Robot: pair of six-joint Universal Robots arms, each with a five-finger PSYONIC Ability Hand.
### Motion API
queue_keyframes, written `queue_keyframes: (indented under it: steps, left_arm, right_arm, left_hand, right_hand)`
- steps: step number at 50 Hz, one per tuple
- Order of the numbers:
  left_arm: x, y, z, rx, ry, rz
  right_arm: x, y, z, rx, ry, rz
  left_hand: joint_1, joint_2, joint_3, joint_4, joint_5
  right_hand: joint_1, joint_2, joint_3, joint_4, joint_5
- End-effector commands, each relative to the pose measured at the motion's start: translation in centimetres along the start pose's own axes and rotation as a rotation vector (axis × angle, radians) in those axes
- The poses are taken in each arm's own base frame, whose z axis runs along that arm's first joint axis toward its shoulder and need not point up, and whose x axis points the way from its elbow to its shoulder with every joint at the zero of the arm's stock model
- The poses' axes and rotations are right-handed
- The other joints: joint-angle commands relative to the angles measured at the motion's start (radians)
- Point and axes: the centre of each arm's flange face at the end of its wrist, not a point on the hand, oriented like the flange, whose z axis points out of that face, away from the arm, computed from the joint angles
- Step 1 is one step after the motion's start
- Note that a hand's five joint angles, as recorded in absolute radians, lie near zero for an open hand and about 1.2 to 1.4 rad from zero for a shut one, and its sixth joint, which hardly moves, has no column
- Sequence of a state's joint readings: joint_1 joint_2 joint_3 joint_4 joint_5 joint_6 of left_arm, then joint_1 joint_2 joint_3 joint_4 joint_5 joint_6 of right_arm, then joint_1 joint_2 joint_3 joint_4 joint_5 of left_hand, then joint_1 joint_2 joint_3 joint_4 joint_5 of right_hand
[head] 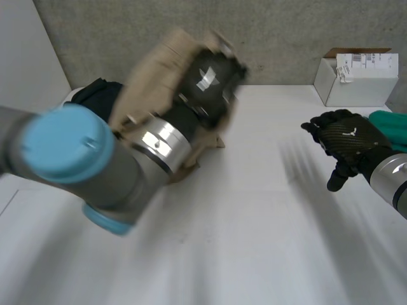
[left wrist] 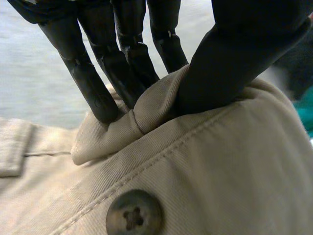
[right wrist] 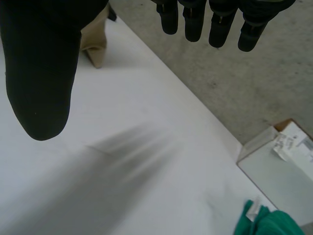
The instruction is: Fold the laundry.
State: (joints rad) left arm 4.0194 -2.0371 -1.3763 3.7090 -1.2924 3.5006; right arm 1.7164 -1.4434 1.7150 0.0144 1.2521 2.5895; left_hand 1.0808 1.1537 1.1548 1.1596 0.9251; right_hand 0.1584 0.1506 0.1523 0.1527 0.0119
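Folding looks barely begun: the left hand (head: 210, 79) pinches a bunched fold of the beige twill garment with a dark button (left wrist: 220, 166) between thumb and fingers, raised at eleven o'clock over the white table (head: 254, 222). The right hand (head: 346, 143) hovers at three o'clock, fingers straight and empty, with a green cloth (head: 391, 127) just beyond it.

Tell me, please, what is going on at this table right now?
The robot is working on laundry. Its left hand pinches a fold of a beige garment between its fingers and thumb, and the cloth is bunched around that hand. Its right hand hangs open over the white table, holding nothing. A green cloth lies near the right hand, and a dark garment sits at the table's far left.
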Motion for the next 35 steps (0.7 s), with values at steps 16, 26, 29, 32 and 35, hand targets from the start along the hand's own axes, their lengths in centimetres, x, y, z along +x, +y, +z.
queue_keyframes:
  steps: [16,26,29,32,35]
  left_arm:
    - [5.9,-2.3,-5.5,-0.155,0.248,-0.106]
    - [-2.2,-2.8,-6.2,-0.247,-0.07,-0.055]
    - [-4.7,-1.0,-7.5,-0.392,-0.22,-0.048]
    - [-6.4,0.4,-9.2,-0.512,-0.343,-0.04]
    - [-7.1,1.7,-10.8,-0.594,-0.41,-0.032]
  right_arm:
    - [4.3,0.0,0.9,0.029,0.153,-0.01]
    - [1.1,-5.1,-0.2,0.084,-0.013,0.045]
    - [-0.3,-5.3,0.9,0.056,-0.107,0.079]
    - [-1.2,-5.6,3.0,0.033,-0.194,0.099]
    - [-2.3,-5.4,5.4,0.024,-0.264,0.109]
  left_hand:
    - [-0.853,-0.926,-0.927,-0.931,-0.871]
    - [-0.835,-0.908,-0.909,-0.914,-0.854]
    - [-0.835,-0.908,-0.909,-0.914,-0.854]
    - [-0.841,-0.914,-0.915,-0.92,-0.86]
    - [-0.847,-0.92,-0.921,-0.926,-0.866]
  right_hand:
    - [0.016,0.024,0.022,0.022,-0.012]
    - [0.016,0.024,0.022,0.022,-0.012]
    - [0.016,0.024,0.022,0.022,-0.012]
    - [0.016,0.024,0.022,0.022,-0.012]
    - [0.023,0.031,0.029,0.029,-0.005]
